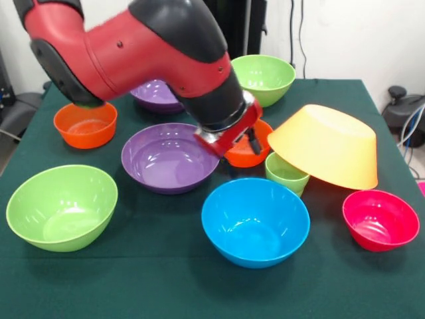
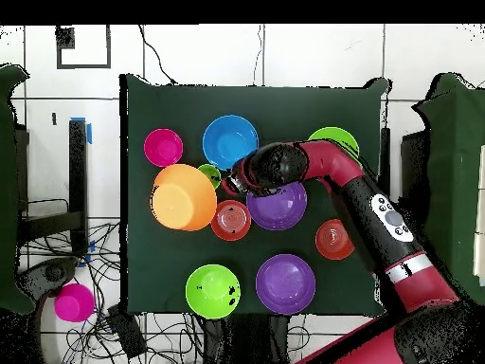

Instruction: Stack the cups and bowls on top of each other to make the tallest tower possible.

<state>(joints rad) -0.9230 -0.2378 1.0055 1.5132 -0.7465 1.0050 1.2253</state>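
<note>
Inverted orange-yellow bowl (image 1: 327, 147) tilted on upright green cup (image 1: 286, 174), other bowls scattered upright

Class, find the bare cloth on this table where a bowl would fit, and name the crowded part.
Free: the front edge before the blue bowl, and between it and the near green bowl. Crowded: around the claw, where the purple bowl, small cup and tilted yellow bowl cluster.

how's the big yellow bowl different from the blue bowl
The yellow bowl is turned over and tilted, one edge propped on the small green cup; the blue bowl sits upright and level on the table. The yellow bowl is also the wider of the two, and it touches another item while the blue bowl stands alone. Both are glossy, round plastic bowls with sloped sides.
</note>
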